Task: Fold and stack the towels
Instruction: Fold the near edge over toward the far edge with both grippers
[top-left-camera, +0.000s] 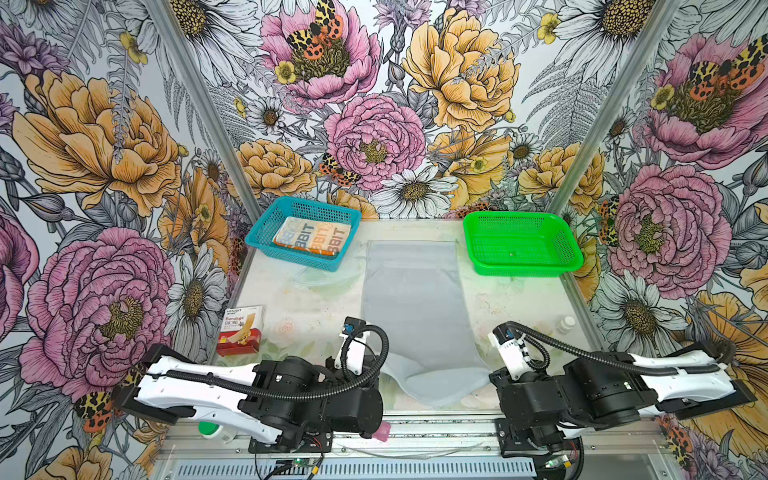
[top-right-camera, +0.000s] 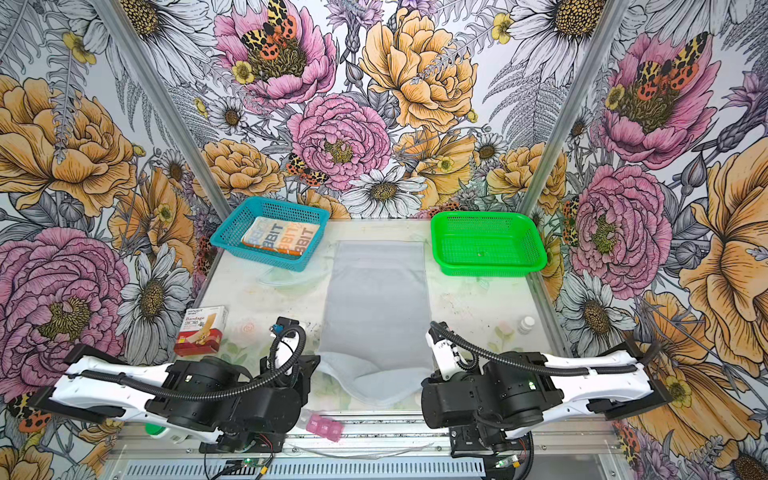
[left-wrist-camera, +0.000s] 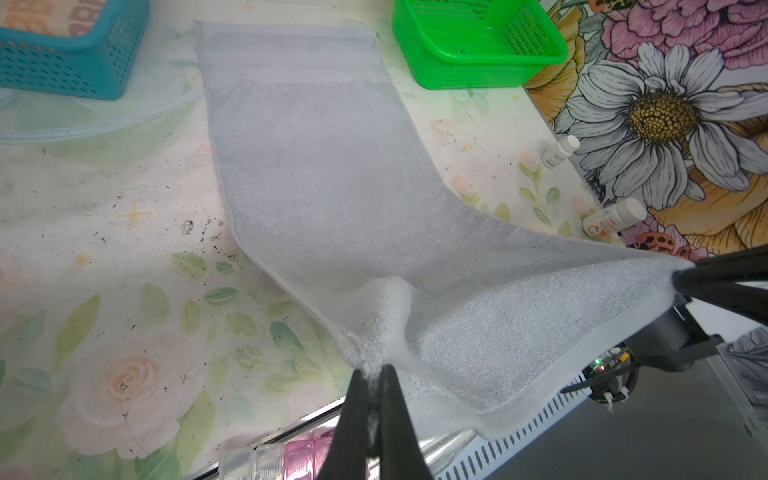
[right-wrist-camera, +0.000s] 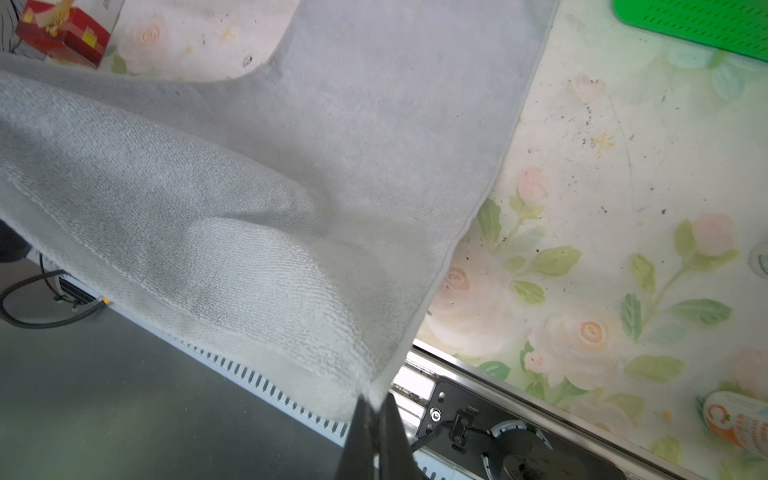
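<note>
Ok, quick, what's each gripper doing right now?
Left gripper: shut on a near corner of the grey towel.
Right gripper: shut on the grey towel's other near corner.

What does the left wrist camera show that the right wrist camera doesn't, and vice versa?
Only the left wrist view: the teal perforated plastic basket, the far hem of the pale grey terry towel, and the left gripper shut on a near corner. Only the right wrist view: the red cardboard bandage box. Both: that towel, the green perforated plastic basket, the floral-printed table and the right gripper shut on the other near corner.
</note>
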